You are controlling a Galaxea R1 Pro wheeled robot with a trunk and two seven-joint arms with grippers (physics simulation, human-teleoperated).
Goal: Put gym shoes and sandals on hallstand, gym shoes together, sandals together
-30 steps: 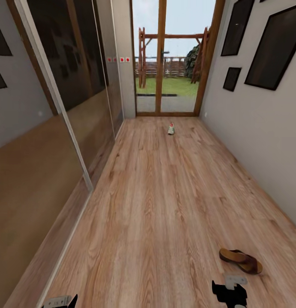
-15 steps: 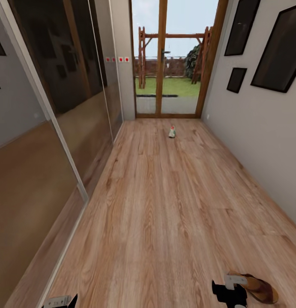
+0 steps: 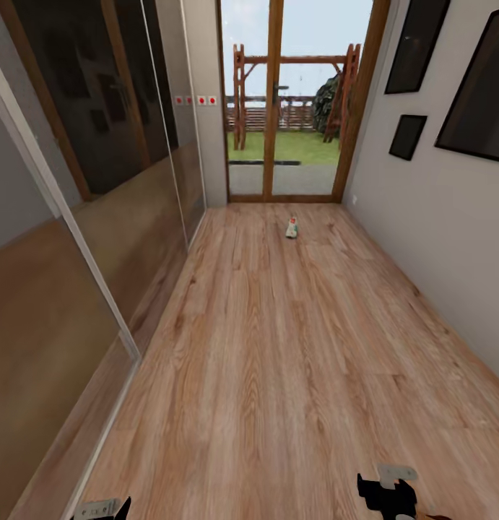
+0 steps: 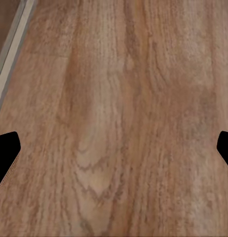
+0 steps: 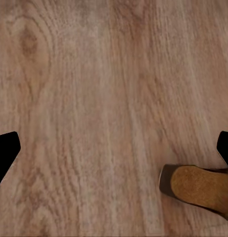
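Right now I'm looking down a long corridor over light brown wood-grain plank flooring (image 3: 278, 347). Far ahead, near the wood-framed glass doors (image 3: 292, 101) at the corridor's end, one cream-white low sneaker with a red-orange tag and a touch of green (image 3: 291, 228) sits on the planks, a little right of the centre line and well apart from both my arms. It is too small at this range to tell which way it points.

On my left runs a dark, glossy sliding wardrobe front with a pale frame (image 3: 97, 217); on my right is a plain light wall (image 3: 437, 260) carrying black-framed pictures (image 3: 408, 136).

At the bottom edge of the head view I see the black right gripper (image 3: 386, 498) with a grey bracket just above it, and a sliver of brown at the very corner beside it. Through the right wrist camera, the heel end of a flat brown leather sandal (image 5: 200, 190) lies on the floor, off to one side of the line between the fingers, touching neither. Those fingers (image 5: 5, 150) stand wide apart with nothing between them but planks.

My left gripper (image 3: 108, 508) peeks in at the lower left of the head view. Its wrist camera shows its fingertips (image 4: 5, 153) spread just as wide over bare wood, with a strip of the pale wardrobe track (image 4: 12, 47) at one corner.
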